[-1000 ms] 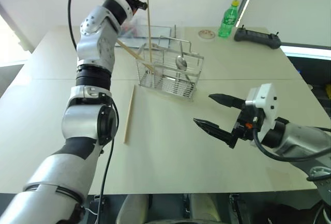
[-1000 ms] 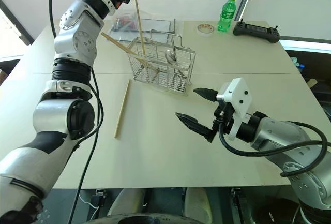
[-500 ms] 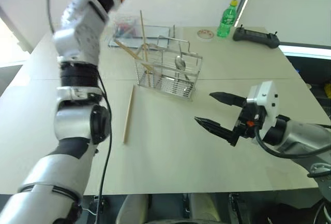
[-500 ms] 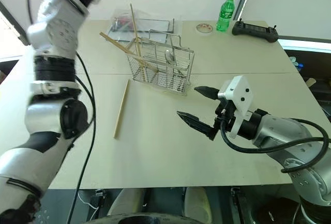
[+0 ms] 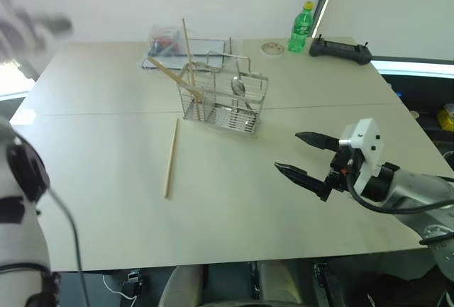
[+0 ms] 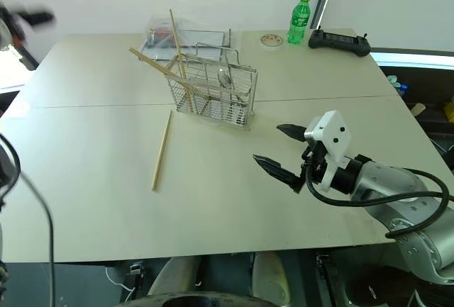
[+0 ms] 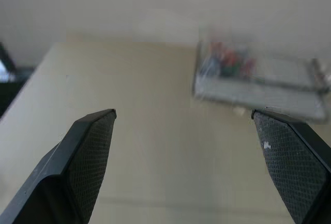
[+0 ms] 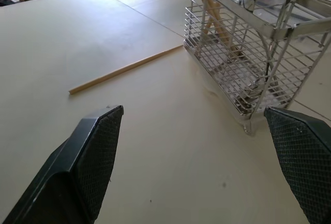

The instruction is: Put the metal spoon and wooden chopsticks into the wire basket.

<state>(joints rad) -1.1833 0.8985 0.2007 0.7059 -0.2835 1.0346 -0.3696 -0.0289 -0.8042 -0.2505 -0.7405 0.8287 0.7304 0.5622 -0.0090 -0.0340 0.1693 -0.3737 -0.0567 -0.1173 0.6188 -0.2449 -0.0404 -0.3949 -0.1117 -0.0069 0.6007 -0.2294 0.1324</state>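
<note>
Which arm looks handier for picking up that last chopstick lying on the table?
Probably the right. Its open right gripper hovers low over the table, and the loose chopstick beside the wire basket lies ahead of it. The left gripper, also open, faces away.

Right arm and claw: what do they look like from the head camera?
The right claw has two tapered black fingers with cross-hatched pads. Behind them sits a white angular housing with a small orange mark, then a black wrist and a silver-grey arm with a black cable looping alongside.
</note>
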